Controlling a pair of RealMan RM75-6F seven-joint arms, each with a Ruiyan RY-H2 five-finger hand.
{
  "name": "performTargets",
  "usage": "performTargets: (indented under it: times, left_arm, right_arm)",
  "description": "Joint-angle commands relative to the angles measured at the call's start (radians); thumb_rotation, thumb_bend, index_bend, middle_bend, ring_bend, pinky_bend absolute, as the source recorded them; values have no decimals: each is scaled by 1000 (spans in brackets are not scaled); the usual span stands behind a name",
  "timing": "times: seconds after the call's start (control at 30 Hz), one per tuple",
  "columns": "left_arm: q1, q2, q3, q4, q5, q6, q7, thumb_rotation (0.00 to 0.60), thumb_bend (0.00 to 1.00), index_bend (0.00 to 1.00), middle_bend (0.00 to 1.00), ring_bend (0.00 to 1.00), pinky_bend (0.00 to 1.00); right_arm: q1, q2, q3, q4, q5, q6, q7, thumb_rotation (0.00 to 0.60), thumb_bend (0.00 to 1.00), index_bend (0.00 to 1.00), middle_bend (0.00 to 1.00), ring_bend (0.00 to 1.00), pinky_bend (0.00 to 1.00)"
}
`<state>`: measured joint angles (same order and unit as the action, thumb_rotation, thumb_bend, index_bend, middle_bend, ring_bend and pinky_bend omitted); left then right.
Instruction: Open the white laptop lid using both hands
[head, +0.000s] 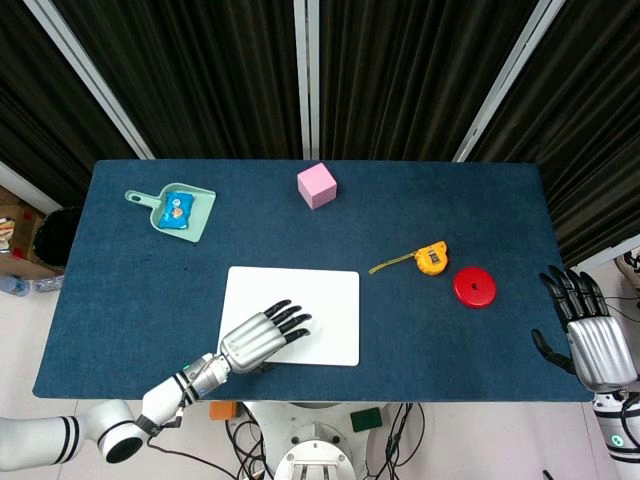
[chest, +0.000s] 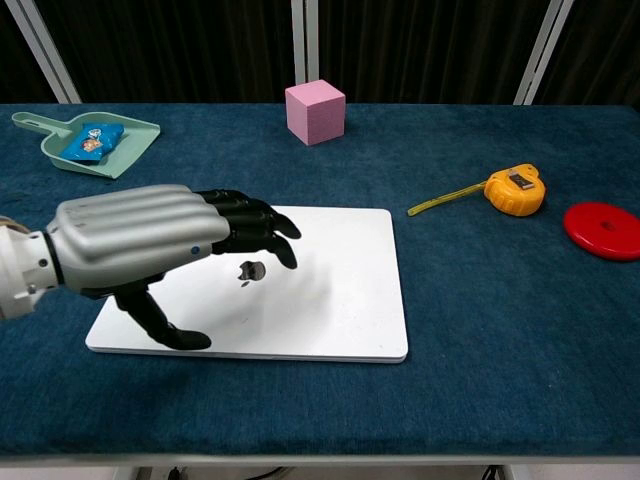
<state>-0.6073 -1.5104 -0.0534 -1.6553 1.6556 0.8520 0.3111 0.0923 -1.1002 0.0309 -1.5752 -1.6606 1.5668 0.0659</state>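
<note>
Flat white rectangular laptop (chest: 320, 290), lid closed, lies on the dark blue cloth-covered table (head: 120, 330) directly beneath the left hand (head: 262, 335); long axis runs side to side across the table, dark logo on the lid just below the fingertips. Lid surface plain, matte white, rounded corners. Left hand hovers over the laptop's near-left part, fingers (chest: 250, 222) extended and slightly apart, holding nothing; thumb points down toward the lid near its front edge. Right hand (head: 588, 335) sits well off to the laptop's right at the table's edge, fingers spread upward, empty. Between right hand and laptop: flat red disc (head: 474, 287) and yellow tape measure (head: 431, 259).
</note>
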Motion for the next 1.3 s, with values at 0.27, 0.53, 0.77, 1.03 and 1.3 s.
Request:
performTargets:
  times: [0.27, 0.53, 0.77, 1.03, 1.3]
  left_arm:
    - [-23, -80, 11, 37, -101, -18, 79, 600, 153, 193, 74, 45, 80]
    - [-15, -117, 23, 58, -153, 10, 93, 600, 154, 193, 74, 45, 79]
    - [-20, -156, 24, 97, -178, 27, 80, 600, 153, 193, 74, 45, 79]
    - [-19, -190, 20, 132, -184, 68, 44, 600, 154, 193, 74, 45, 79]
    - [0, -221, 42, 194, -137, 142, -33, 600, 298, 195, 84, 45, 78]
  right_arm:
    - [20, -12, -4, 15, -7, -29, 13, 600, 325, 0, 1, 0, 0]
    - [17, -23, -3, 38, 3, -24, 47, 600, 325, 0, 0, 0, 0]
    - [11, -26, -6, 54, 6, -16, 62, 600, 325, 0, 0, 0, 0]
    - [14, -26, -6, 53, 8, -22, 62, 600, 325, 0, 0, 0, 0]
    - [24, -29, -9, 48, 7, -41, 56, 600, 324, 0, 0, 0, 0]
